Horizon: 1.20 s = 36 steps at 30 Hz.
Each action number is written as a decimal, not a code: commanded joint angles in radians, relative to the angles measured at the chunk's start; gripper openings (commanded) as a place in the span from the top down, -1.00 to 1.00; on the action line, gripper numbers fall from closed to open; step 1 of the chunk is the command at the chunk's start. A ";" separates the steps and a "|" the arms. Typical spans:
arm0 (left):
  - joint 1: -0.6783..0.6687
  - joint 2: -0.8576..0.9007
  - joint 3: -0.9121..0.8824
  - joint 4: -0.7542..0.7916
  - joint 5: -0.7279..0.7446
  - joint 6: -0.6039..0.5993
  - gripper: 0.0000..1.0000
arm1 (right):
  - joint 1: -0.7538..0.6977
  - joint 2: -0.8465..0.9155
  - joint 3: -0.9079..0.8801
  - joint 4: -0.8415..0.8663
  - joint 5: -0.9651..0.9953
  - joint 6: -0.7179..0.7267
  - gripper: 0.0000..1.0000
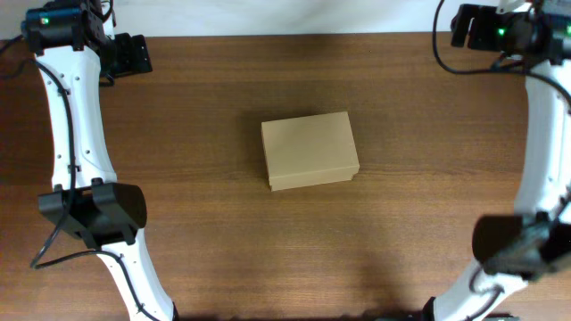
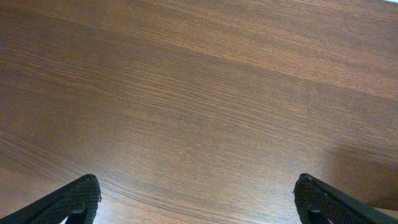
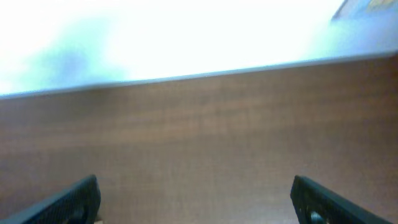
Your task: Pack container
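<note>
Arms stand at the two near corners of the wooden table (image 1: pixel 205 223), one on each side, and both reach away to the far corners. The container (image 1: pixel 310 150) sits in the middle of the table, a plain tan box with its lid down flat. Its long side runs left to right, turned just a little, so the right end sits a bit farther back. The thin front edge of the lid faces the near side.

The left gripper (image 2: pixel 199 202) is at the far left corner. Its fingers (image 2: pixel 68 202) are spread wide with only bare wood between them. The right gripper (image 3: pixel 196 202) is at the far right corner, by the table's far edge, fingers wide apart too, and it holds nothing.

The box lies nearer than both grippers and between them. I think neither one is clearly closer. Each must come in toward the middle to reach it.
</note>
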 commanded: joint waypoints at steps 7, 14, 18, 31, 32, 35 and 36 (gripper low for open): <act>0.003 -0.028 0.014 -0.001 0.000 -0.002 -0.99 | 0.003 -0.377 -0.514 0.243 -0.002 0.008 -0.98; 0.003 -0.028 0.014 -0.001 0.000 -0.002 -0.99 | 0.010 -0.666 -0.895 0.467 -0.006 0.008 -0.98; 0.003 -0.028 0.014 -0.001 0.000 -0.002 -0.99 | 0.039 -0.830 -1.084 0.581 -0.006 0.008 -0.98; 0.003 -0.028 0.014 -0.001 0.000 -0.002 -0.99 | 0.161 -1.418 -1.632 0.735 -0.006 0.008 -0.98; 0.003 -0.028 0.014 -0.001 0.000 -0.002 -0.99 | 0.161 -1.460 -1.665 0.736 -0.007 0.008 -0.98; 0.003 -0.028 0.014 -0.001 0.000 -0.002 -0.99 | 0.161 -1.573 -1.750 0.736 -0.006 0.008 -0.99; 0.003 -0.028 0.014 -0.001 0.000 -0.002 -0.99 | 0.161 -1.609 -1.777 0.735 -0.006 0.008 -0.98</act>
